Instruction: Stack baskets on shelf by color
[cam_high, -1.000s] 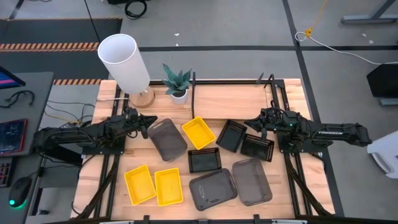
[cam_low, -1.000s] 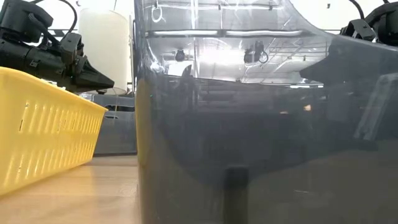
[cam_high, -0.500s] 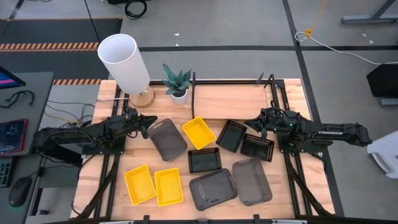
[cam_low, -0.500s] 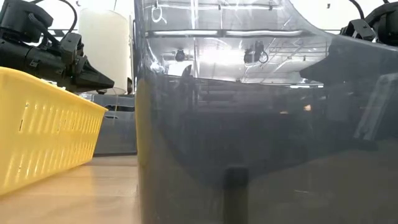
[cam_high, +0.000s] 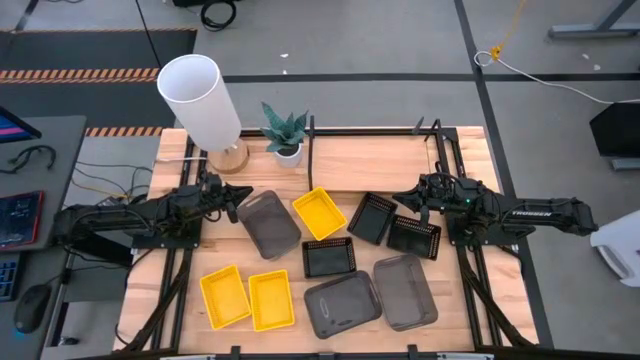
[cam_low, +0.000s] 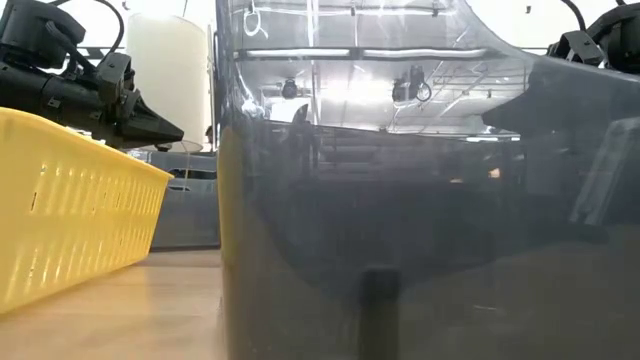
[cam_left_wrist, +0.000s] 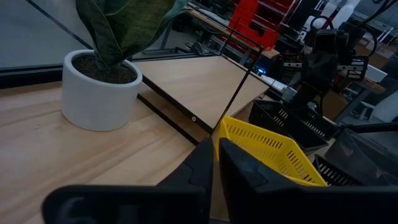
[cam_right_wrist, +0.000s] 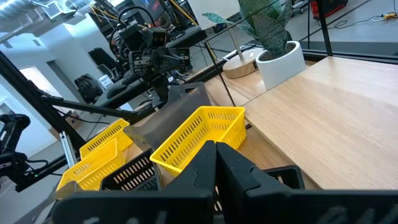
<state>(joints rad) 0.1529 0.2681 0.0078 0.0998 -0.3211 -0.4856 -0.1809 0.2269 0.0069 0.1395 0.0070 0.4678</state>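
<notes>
None of the nine baskets is on the shelf; all lie on the table in front of its bare wooden board. A dark grey basket lies just beside the left tool, on the side toward the table's front edge, and a yellow basket sits beyond it, between the two tools. Two black perforated baskets lie next to the right tool: one on its inner side, another just below it toward the table's front. A third black basket rests further toward the front. Two yellow baskets lie side by side well forward of the left tool, and two dark grey baskets sit forward of the right tool. Both tools have their fingers together and carry nothing; the right one hovers near the shelf's front edge. Behind the left tool stand a white lamp and a potted plant.
</notes>
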